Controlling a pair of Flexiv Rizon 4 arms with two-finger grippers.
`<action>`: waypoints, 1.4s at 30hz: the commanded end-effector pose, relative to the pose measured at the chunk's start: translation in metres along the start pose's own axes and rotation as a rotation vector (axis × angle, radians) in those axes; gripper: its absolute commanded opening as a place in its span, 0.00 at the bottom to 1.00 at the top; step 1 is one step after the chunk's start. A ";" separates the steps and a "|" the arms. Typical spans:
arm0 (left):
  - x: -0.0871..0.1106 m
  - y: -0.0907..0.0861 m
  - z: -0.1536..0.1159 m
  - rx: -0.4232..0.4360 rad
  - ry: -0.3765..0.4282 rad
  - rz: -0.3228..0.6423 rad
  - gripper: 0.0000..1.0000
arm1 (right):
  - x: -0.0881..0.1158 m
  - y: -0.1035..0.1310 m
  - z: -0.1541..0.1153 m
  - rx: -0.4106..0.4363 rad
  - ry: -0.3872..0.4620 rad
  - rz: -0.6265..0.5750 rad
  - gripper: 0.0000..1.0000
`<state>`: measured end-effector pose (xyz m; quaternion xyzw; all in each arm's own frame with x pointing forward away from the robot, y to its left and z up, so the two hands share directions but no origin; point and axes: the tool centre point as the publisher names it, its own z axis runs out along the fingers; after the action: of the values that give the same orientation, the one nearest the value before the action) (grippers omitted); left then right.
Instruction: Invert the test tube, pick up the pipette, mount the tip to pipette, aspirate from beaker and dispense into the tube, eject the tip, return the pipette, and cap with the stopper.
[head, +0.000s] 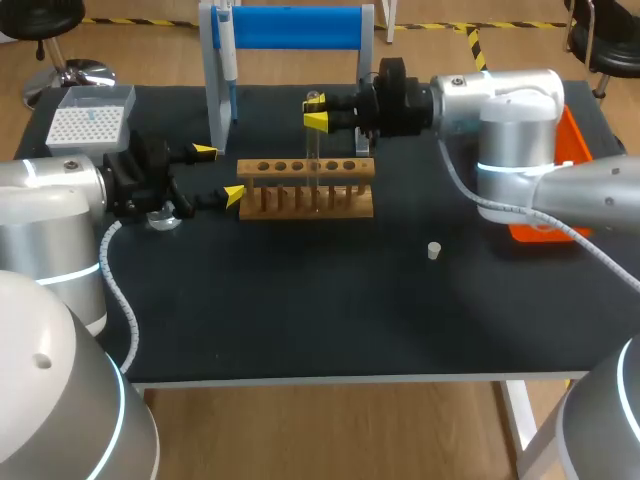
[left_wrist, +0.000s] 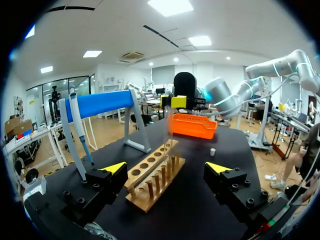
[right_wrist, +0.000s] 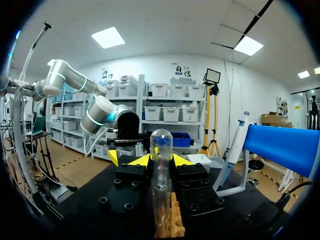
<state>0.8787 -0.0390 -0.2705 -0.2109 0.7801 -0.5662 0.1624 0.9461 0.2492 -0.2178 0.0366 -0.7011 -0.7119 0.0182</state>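
My right tool (head: 316, 111): pinching test tube (head: 313, 145), upright, rounded end up, over wooden rack (head: 265, 200). My left tool (head: 220, 174): spread, beside rack's left end. Stopper (head: 433, 250): loose on worktop (head: 300, 310), toward its right edge.

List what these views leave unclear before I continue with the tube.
Right wrist view: the test tube has its lower end cut off by the bottom edge of the picture, so its seating in the wooden rack is unclear.
Head view: the orange bin is mostly covered by the right arm, so its contents are unseen.
Head view: the clear vessel sits largely under the left gripper, so its contents are unreadable.
Head view: the stopper is too small to tell its orientation.
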 end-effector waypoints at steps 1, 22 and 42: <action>0.001 0.001 0.000 0.003 -0.005 0.001 1.00 | 0.002 0.005 -0.002 0.002 -0.007 0.000 0.00; 0.001 0.001 0.000 0.003 -0.005 0.001 1.00 | 0.022 0.034 -0.019 0.064 -0.047 0.039 0.00; 0.001 0.001 0.000 0.003 -0.005 0.001 1.00 | 0.022 0.034 -0.019 0.064 -0.047 0.039 0.00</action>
<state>0.8788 -0.0389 -0.2707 -0.2109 0.7800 -0.5663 0.1623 0.9257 0.2278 -0.1853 0.0078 -0.7235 -0.6901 0.0153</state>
